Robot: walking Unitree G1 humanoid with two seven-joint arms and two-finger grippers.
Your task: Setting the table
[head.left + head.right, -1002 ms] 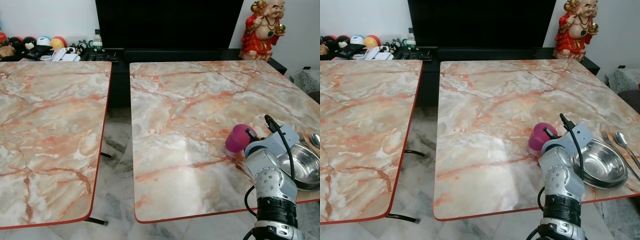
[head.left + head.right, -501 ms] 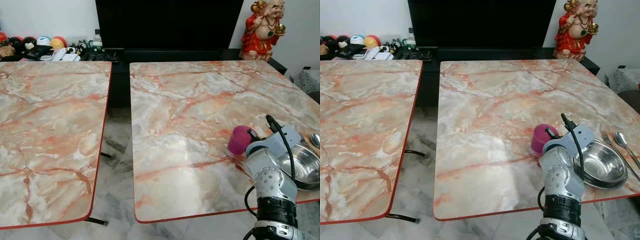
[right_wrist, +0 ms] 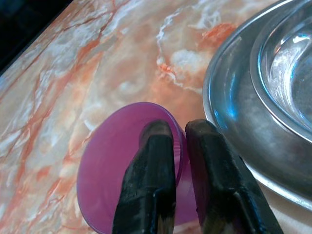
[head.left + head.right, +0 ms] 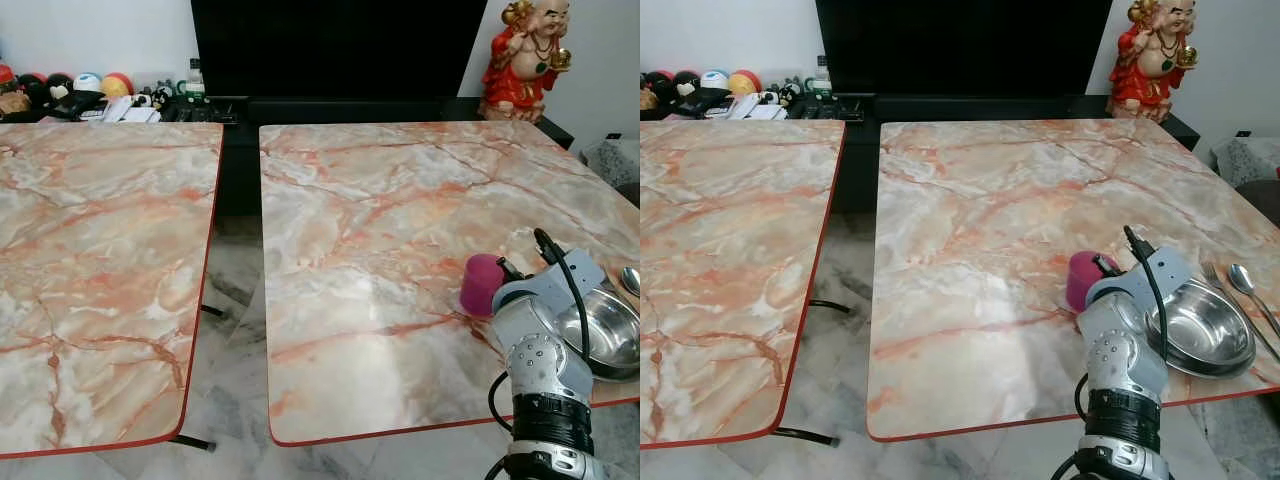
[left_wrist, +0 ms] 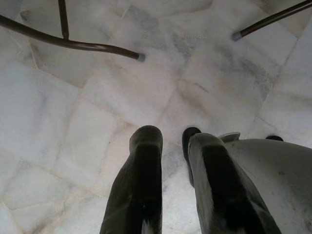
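We see our right arm (image 4: 540, 370) bent up from the bottom of the picture, with its silver wrist tipped over the near right part of the marble surface (image 4: 380, 220). At its end, the right gripper (image 3: 179, 134) holds a purple cup (image 4: 482, 284). In the right wrist view one black finger (image 3: 151, 165) is inside the cup and the other is outside, so the fingers are pinched on the cup's wall (the rim sits between them). The cup is on the surface, or very close to it; we cannot tell if it touches. It looks nearly upright in the head views.

Just beside the cup, on its right, is a shiny metal bowl (image 4: 1200, 330) sitting on a metal plate (image 3: 229, 112). A fork (image 4: 1215, 275) and a spoon (image 4: 1243, 278) lie on the surface to the right of the bowl.

Our left gripper (image 5: 173, 146) hangs down low and points at the pale tiled floor (image 5: 97, 97). Its two black fingers are a little apart, with nothing between them. Thin dark table legs (image 5: 87, 46) cross the floor there.

A second marble table (image 4: 100, 260) stands to the left, with a gap between the two. A red statue (image 4: 525, 55) stands far back on the right.
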